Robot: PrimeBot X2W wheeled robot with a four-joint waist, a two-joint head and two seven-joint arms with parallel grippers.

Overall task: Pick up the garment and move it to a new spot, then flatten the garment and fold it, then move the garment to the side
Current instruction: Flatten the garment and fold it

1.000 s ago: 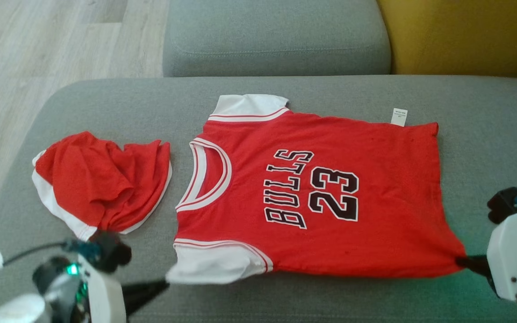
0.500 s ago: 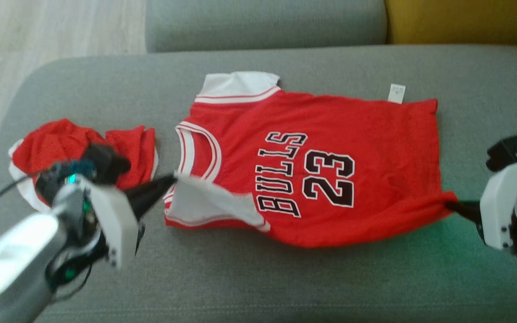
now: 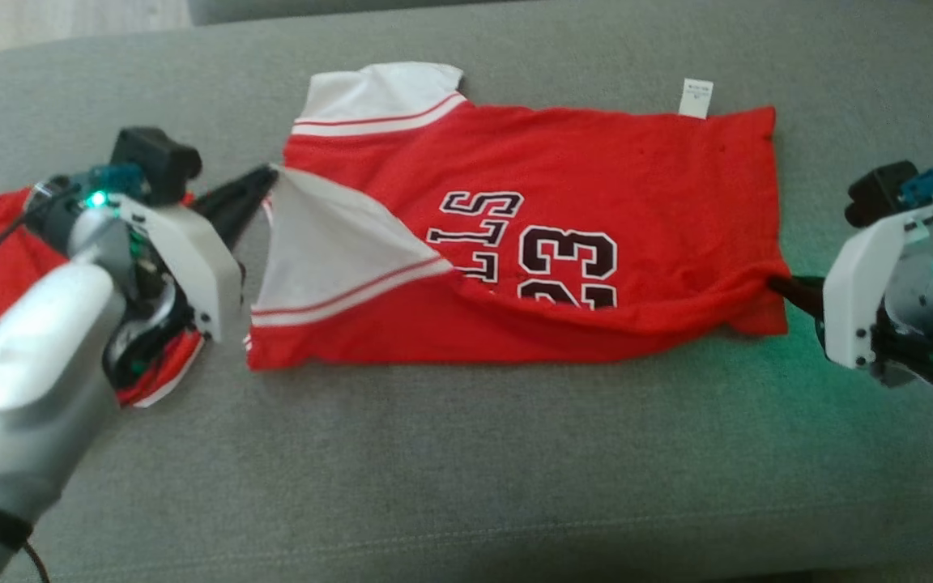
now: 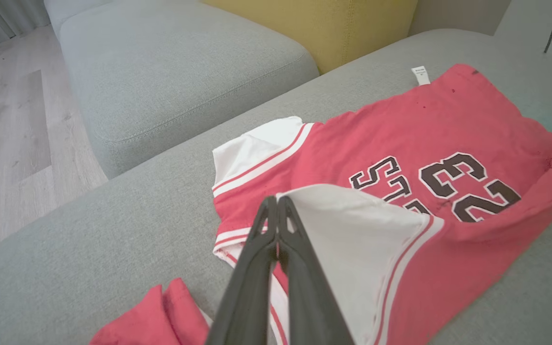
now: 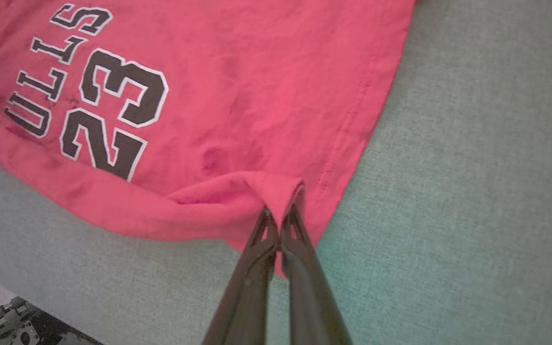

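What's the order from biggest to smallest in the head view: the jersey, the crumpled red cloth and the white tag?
1. jersey
2. crumpled red cloth, partly hidden, yet clearly smaller
3. white tag

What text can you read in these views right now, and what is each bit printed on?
"ULLS": black letters outlined in white on the chest of the red jersey; anything before the U is hidden under the folded-over cloth.
"23": black number outlined in white, beside those letters on the same jersey.
White tag at the jersey's edge: printing too small to read.
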